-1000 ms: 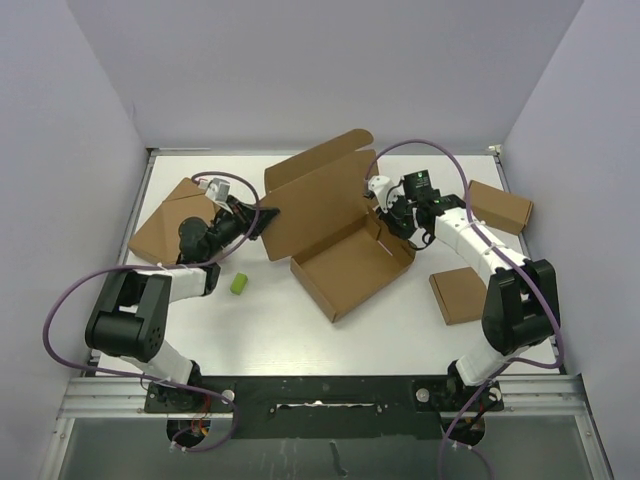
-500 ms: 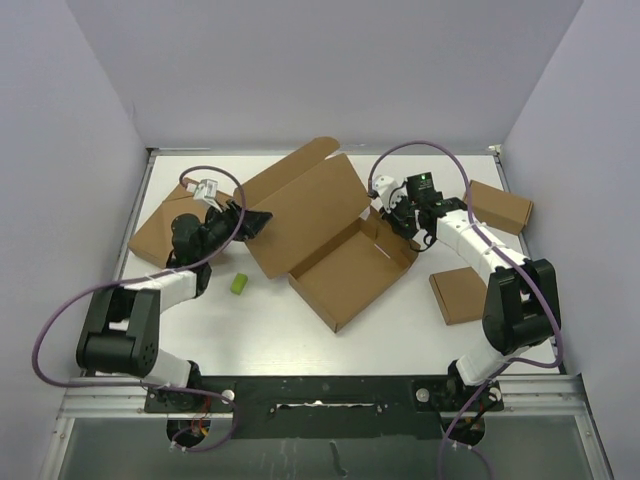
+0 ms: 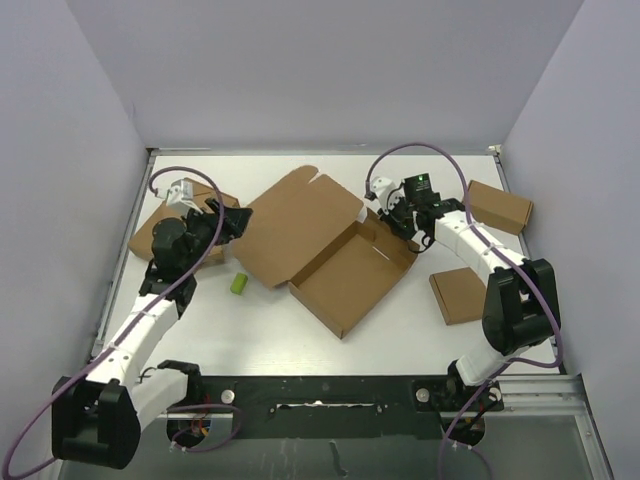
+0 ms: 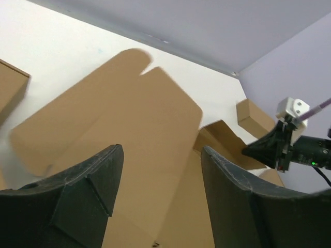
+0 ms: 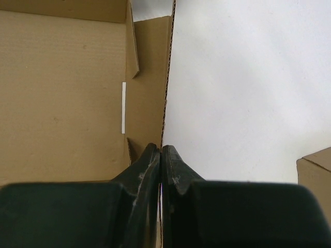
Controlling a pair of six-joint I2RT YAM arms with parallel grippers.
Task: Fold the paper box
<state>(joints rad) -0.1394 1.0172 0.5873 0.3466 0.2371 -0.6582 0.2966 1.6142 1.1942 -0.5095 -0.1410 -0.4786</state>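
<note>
Nearest the arm bases, a small flat brown box [image 3: 457, 295] lies on the white surface [image 3: 300, 340], on the near side of the right tool [image 3: 385, 218] and apart from it. A small green block [image 3: 239, 284] sits just nearer than the left tool [image 3: 228, 222], close to the paper box [image 3: 345, 272]. The paper box lies between the two tools. Its shallow tray is open upward on the right tool's side, and its large lid panel is spread flat toward the left tool. The left tool's jaws stand apart with nothing between them. Its wrist camera sees the lid panel ahead, framed by two dark fingers [image 4: 88, 206]. The right tool sits at the tray's far right wall, with its jaws pinched tight on the thin upright cardboard edge; its wrist view shows that edge running down into the closed fingers [image 5: 147, 170]. Partly beneath the left tool lies a second flat brown box [image 3: 160, 228]. Beyond the right tool, toward the far right corner, rests a third brown box [image 3: 498, 207].
</note>
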